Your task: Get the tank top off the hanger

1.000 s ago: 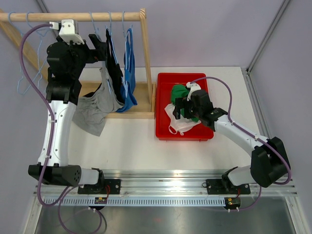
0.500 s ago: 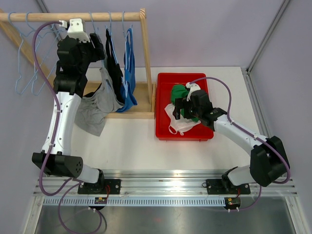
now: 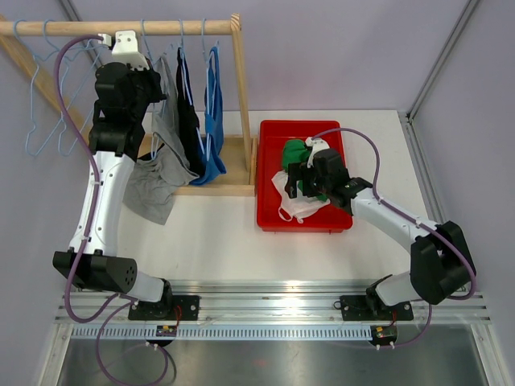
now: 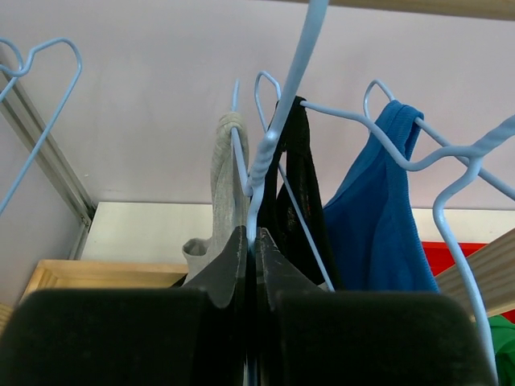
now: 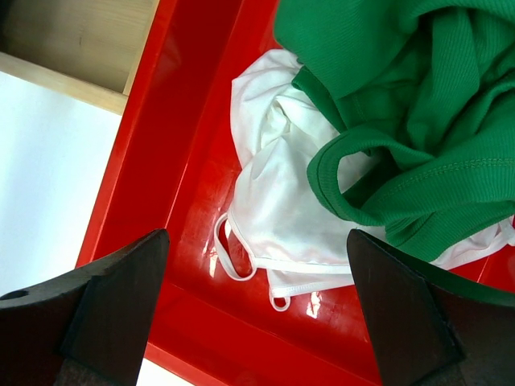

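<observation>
A grey tank top (image 3: pixel 165 153) hangs from a light-blue wire hanger (image 4: pixel 278 121) on the wooden rod (image 3: pixel 121 27), its lower part slumped onto the rack base. In the left wrist view one grey strap (image 4: pixel 225 173) drapes over the wire. My left gripper (image 4: pixel 252 241) is up at the rod (image 3: pixel 155 78), shut on that hanger's wire just below the hook. Beside it hang a black top (image 4: pixel 294 185) and a blue top (image 4: pixel 378 225) on their own hangers. My right gripper (image 5: pixel 257 241) hovers open over the red bin (image 3: pixel 269 161), holding nothing.
The red bin (image 5: pixel 177 161) holds a green garment (image 5: pixel 402 96) and a white garment (image 5: pixel 282 185). Empty blue hangers (image 3: pixel 44 121) hang at the rod's left end. The rack's wooden upright (image 3: pixel 244 96) stands between the clothes and the bin.
The left arm swung right toward the hangers and its jaws closed on the grey top's hanger wire. The grey top's upper part shifted slightly. The right arm stayed put.
</observation>
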Motion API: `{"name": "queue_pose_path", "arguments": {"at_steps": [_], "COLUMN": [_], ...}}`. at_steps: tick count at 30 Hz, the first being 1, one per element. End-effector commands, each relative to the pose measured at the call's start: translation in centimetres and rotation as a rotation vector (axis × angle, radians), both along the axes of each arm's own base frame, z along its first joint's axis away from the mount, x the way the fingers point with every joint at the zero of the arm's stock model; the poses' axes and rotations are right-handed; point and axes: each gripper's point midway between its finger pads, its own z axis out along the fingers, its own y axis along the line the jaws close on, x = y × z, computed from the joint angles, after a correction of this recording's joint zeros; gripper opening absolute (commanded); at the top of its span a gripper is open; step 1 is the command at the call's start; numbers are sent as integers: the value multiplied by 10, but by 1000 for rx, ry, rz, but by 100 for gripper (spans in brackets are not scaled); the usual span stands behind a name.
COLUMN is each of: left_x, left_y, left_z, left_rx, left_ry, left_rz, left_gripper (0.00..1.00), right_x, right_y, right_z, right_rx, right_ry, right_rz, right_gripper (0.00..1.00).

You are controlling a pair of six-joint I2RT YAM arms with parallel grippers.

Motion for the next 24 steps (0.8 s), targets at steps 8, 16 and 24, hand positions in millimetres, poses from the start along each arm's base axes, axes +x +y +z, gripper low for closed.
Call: {"name": "queue_pose_path", "arguments": {"at_steps": [8,16,24], "left_x": [-28,-57,-77], "left_y": [-7,-16,-13], "left_z": [72,121,106], "left_rx": [-52,-65,-74], "left_ry": [-202,-326,-328], "left_rz": [-41,-104,-102], "left_gripper": [0,0,0], "right_x": [7,8,7], "right_y": [5,5,5], "right_z": [7,5,5], "right_rx": [11,6,5], "right_ry": [-28,-21,-22], "right_rz": [1,0,1], "right_gripper": [99,100,99]}}
